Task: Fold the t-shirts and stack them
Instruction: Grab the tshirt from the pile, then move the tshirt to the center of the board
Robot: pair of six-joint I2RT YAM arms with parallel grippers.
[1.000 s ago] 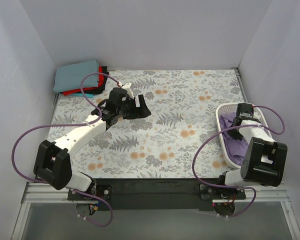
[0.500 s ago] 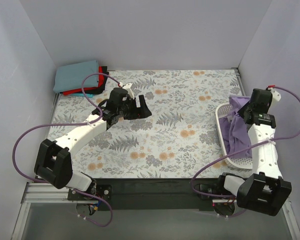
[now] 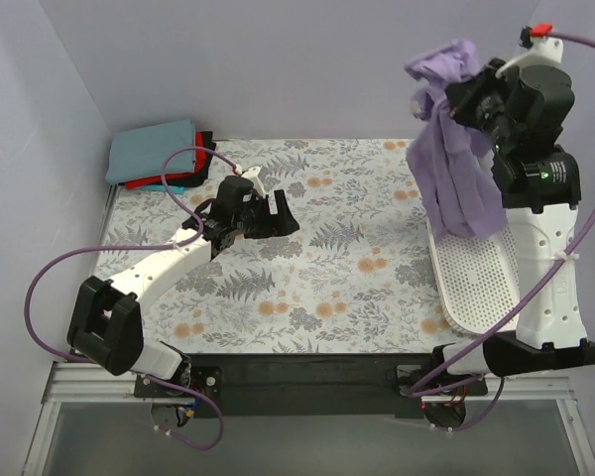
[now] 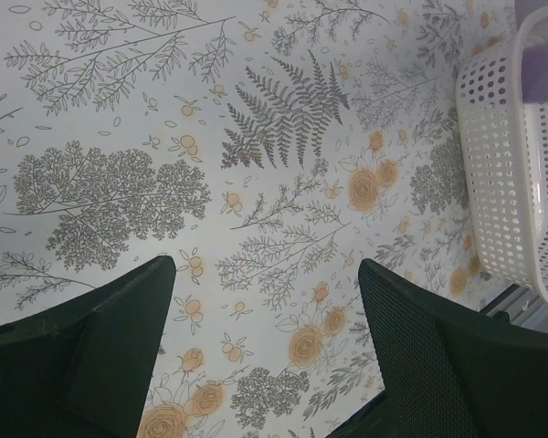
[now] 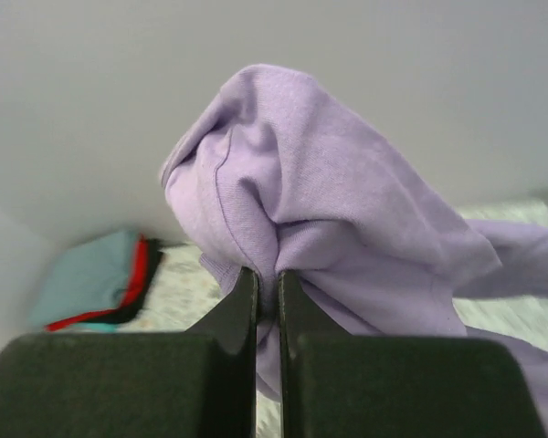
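My right gripper (image 3: 454, 99) is raised high at the right and shut on the lavender t-shirt (image 3: 456, 164), which hangs bunched below it, clear of the basket. In the right wrist view the shirt (image 5: 329, 201) is pinched between the closed fingers (image 5: 268, 278). A stack of folded t-shirts (image 3: 159, 157), grey-blue on top with red, black and teal edges, lies at the far left corner; it also shows in the right wrist view (image 5: 96, 278). My left gripper (image 3: 283, 213) is open and empty over the flowered table, left of the middle (image 4: 265, 310).
The white mesh basket (image 3: 476, 283) lies at the right edge of the table, with no shirt in it; its wall shows in the left wrist view (image 4: 502, 173). Grey walls close off the back and both sides.
My right arm has risen from low over the basket to high above it, lifting the lavender t-shirt out. The left arm has barely moved.
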